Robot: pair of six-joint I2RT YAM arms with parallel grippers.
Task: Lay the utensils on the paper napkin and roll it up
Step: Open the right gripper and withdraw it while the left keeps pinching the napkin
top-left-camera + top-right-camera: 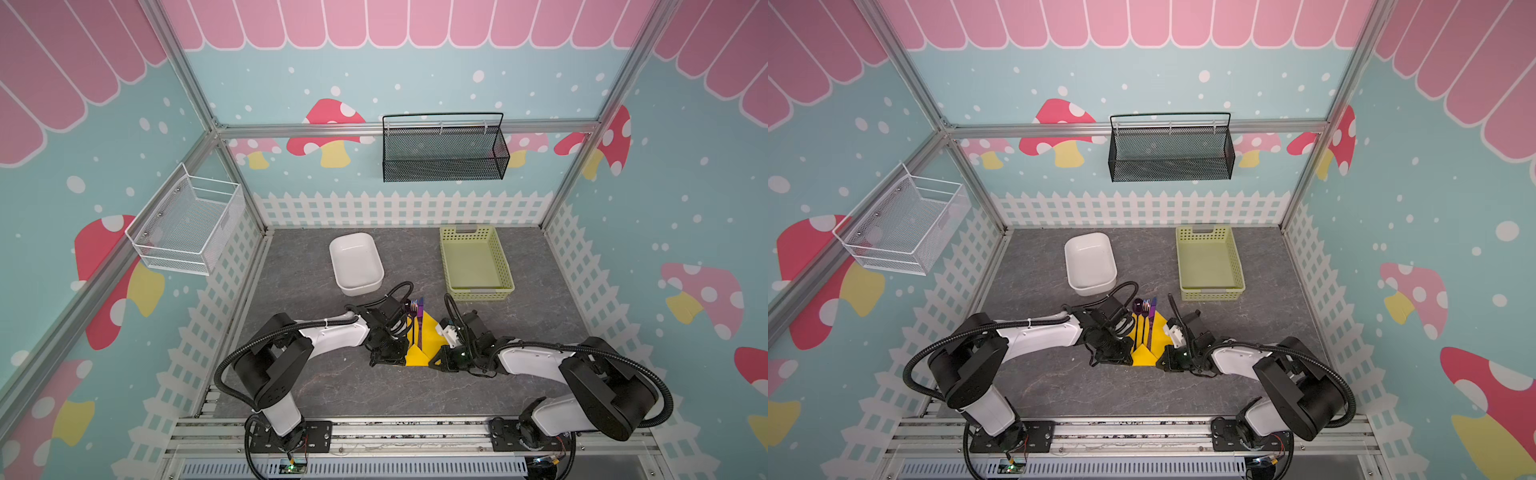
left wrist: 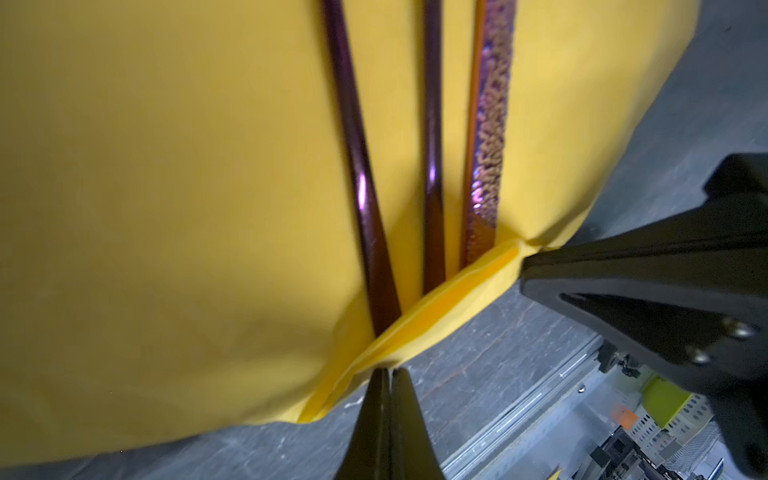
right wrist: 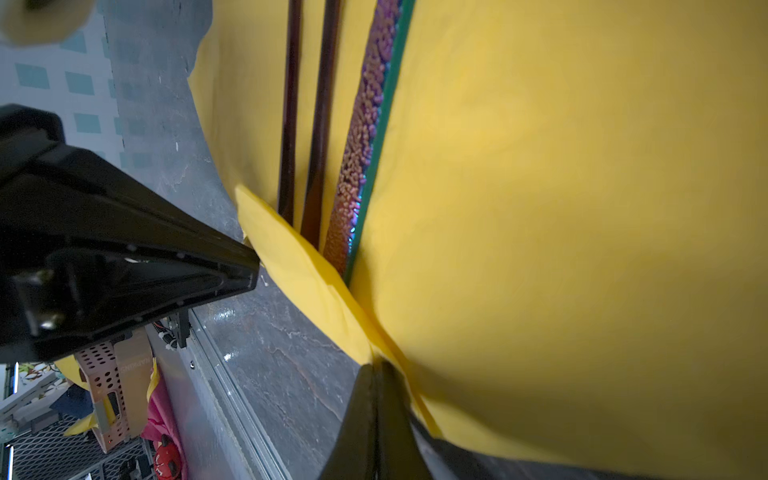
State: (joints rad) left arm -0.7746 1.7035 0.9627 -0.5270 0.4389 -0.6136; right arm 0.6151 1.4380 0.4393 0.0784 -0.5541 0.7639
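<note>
Grey marbled tabletop (image 1: 316, 386), mushroom-print walls. Paper napkin (image 1: 430, 332) lies near the front centre with utensils (image 1: 1144, 318) on it, long axes front-to-back, heads toward the back wall. Left gripper (image 2: 388, 374) and right gripper (image 3: 376, 368) both pinch the folded near edge, jaws closed.

The napkin (image 2: 166, 208) is matt, smooth paper; spoon (image 2: 353, 145) and fork (image 2: 432, 124) glossy metal; knife (image 2: 494, 104) pebbled and iridescent; table (image 2: 478, 374) matt, stone-veined.
</note>
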